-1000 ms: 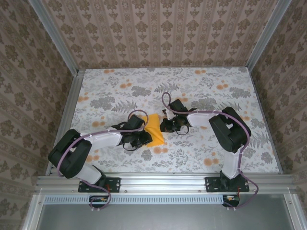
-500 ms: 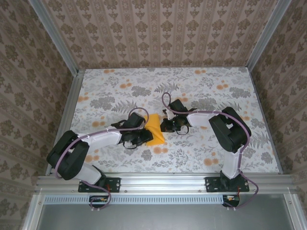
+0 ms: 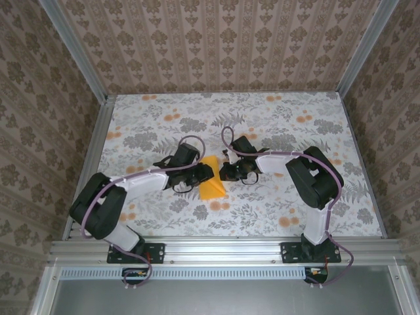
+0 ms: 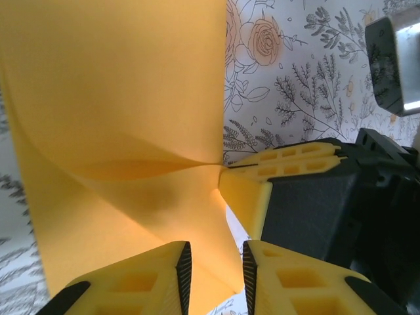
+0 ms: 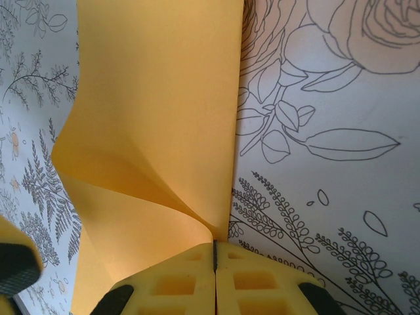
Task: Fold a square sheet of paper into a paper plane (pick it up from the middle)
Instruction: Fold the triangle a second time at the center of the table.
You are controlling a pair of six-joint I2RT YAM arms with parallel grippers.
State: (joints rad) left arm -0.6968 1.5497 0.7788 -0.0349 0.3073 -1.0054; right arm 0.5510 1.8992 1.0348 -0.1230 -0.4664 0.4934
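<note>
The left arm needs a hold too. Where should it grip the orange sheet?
Probably the free edge of the orange sheet nearest the left gripper, coming low from the left: the right gripper pinches the opposite edge, and the paper curls up between them.

L tool (image 4: 215,261) jaws slightly apart; R tool (image 5: 214,251) clamped shut; tools nearly tip-to-tip

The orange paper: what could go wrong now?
The right tool pinches just a thin bit of the paper at its edge, so it could slip out or tear if pulled. The paper bulges in a soft curve there; the left tool, its jaws a little apart, might press in a crooked crease.
</note>
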